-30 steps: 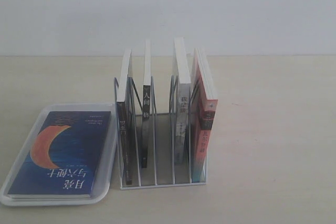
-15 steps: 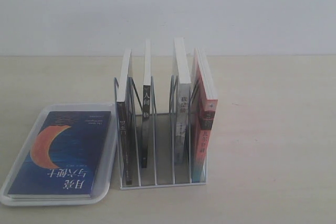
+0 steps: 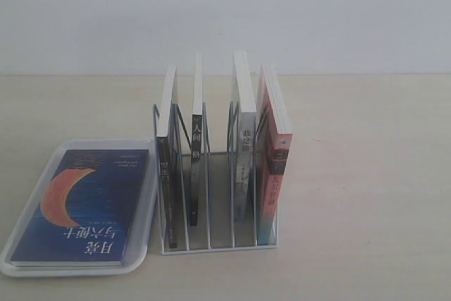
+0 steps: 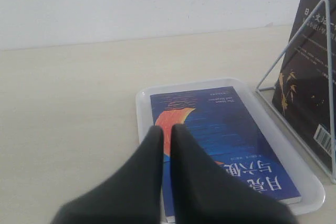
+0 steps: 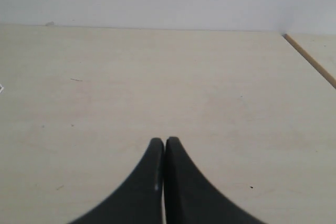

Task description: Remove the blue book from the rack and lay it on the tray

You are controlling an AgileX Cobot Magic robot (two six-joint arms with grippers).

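Blue book (image 3: 84,202) in tray (image 3: 70,270) beside rack (image 3: 220,249), left fingers (image 4: 142,177), right fingers (image 5: 144,182) closed empty, wrist views only

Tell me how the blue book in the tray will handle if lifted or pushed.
The blue book looks thin, so probably light and apt to flex if lifted by one edge. Lying flat, cover up, it should not roll or tip, but offers little edge to pinch. Pushed, it would likely slide until the low rim of the tray stops it.
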